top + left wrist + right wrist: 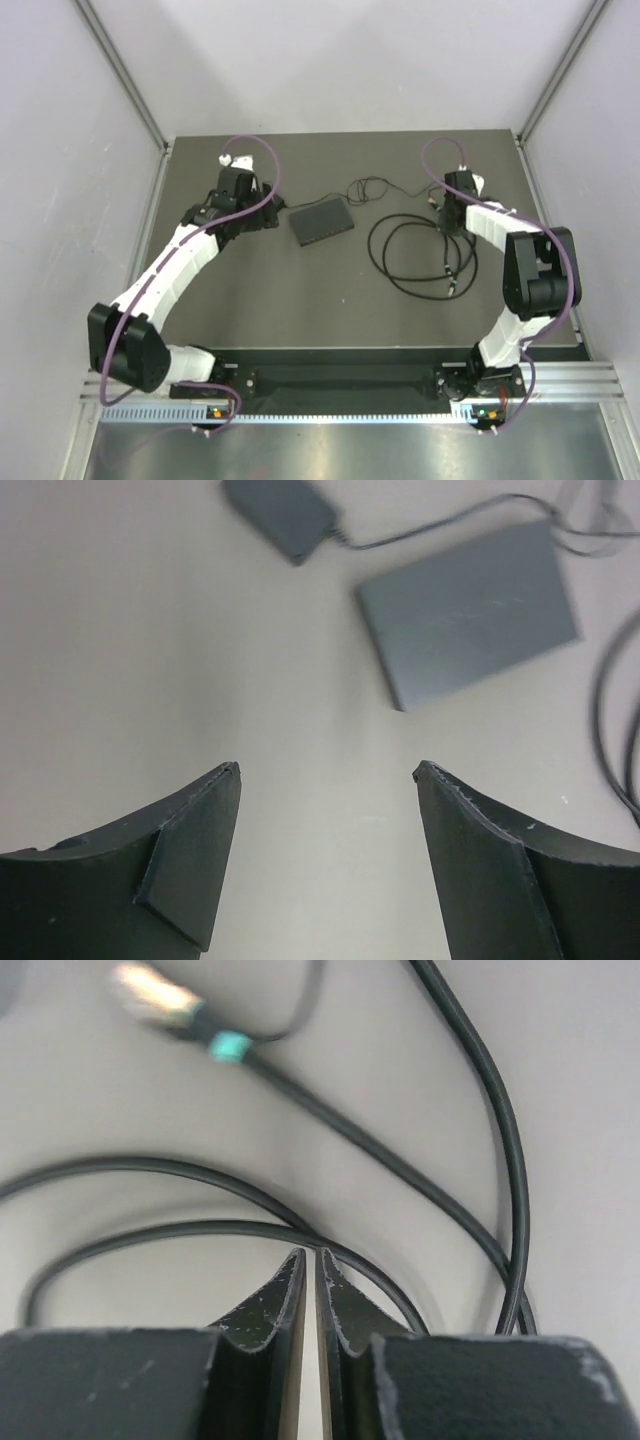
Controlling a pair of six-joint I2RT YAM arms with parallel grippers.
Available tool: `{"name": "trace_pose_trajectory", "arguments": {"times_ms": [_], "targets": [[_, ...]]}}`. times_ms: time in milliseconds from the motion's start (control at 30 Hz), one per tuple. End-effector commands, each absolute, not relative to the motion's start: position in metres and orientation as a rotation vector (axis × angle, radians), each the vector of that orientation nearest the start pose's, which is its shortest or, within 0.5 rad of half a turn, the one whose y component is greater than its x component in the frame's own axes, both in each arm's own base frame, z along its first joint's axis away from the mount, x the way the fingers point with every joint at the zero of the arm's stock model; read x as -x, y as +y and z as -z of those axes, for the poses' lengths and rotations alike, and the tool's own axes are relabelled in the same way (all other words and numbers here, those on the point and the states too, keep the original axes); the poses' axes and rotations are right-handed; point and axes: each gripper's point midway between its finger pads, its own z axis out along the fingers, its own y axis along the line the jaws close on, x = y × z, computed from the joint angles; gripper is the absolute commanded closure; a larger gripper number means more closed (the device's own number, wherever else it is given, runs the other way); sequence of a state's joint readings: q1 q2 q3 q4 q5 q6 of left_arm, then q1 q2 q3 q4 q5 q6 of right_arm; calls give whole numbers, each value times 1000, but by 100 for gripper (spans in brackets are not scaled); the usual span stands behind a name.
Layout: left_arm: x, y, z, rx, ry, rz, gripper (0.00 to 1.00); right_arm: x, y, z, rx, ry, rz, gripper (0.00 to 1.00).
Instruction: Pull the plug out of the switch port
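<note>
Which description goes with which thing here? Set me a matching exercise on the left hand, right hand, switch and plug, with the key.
Things:
1. left hand
2. right hand
3. switch
4. plug

Descriptions:
A. teal collar, lying loose
B. fingers wide apart
C. flat dark box
D. fingers almost touching

Pairs: 1-B, 2-D, 3-C, 4-A

Pwr adapter (280, 515) on dark table (300, 300)

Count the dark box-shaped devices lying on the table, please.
2. The switch lies ahead and to the right of the left gripper. A smaller box lies apart from it, farther left. The arms could hide others.
</note>
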State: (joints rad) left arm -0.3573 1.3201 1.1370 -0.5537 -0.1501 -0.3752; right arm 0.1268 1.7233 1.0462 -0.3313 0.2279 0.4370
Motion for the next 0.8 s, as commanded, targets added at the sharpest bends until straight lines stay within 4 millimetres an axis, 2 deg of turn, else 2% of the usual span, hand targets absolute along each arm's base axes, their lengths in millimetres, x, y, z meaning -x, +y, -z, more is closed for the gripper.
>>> {"name": "trace_pose_trajectory", "arguments": {"times_ms": [0,33,100,133,167,200,233,267,300,333,367,400,433,467,500,600,667,767], "targets": [[-353,-104,-165,263,2401,227,24,-412,35,-87,-315,2428,109,91],[-356,-100,-160,300,2409,245,24,-411,57,-95,-213,2428,64,89],[-364,-102,-150,317,2408,267,25,-413,92,-119,-119,2383,-59,85],[-367,-103,-149,345,2398,282,25,-411,119,-124,-46,2376,-124,79],[-371,-104,-143,362,2401,288,25,-417,145,-139,10,2346,-248,78],[-378,-105,-141,382,2385,301,26,-420,166,-136,48,2351,-310,77],[-382,-108,-140,418,2380,327,27,-425,177,-136,38,2350,-360,76],[-386,-110,-130,433,2397,330,27,-434,195,-150,58,2333,-454,77],[-391,-113,-129,475,2390,349,28,-440,203,-131,52,2383,-479,76],[-397,-114,-120,505,2408,341,30,-453,210,-126,36,2401,-481,75],[-396,-116,-110,523,2435,341,32,-460,215,-139,39,2369,-490,75],[-401,-117,-110,537,2438,343,34,-464,221,-124,48,2397,-487,75],[-403,-118,-104,570,2446,340,38,-469,225,-122,44,2399,-494,76],[-404,-117,-89,601,2479,317,40,-477,232,-127,55,2384,-519,77],[-406,-118,-85,625,2483,324,43,-479,236,-111,56,2417,-522,79],[-409,-121,-61,648,2513,323,47,-487,247,-102,71,2424,-537,85],[-413,-117,-46,646,2529,280,51,-485,253,-93,85,2440,-548,85],[-422,-115,-38,627,2539,244,55,-479,262,-83,118,2459,-550,85]]}}
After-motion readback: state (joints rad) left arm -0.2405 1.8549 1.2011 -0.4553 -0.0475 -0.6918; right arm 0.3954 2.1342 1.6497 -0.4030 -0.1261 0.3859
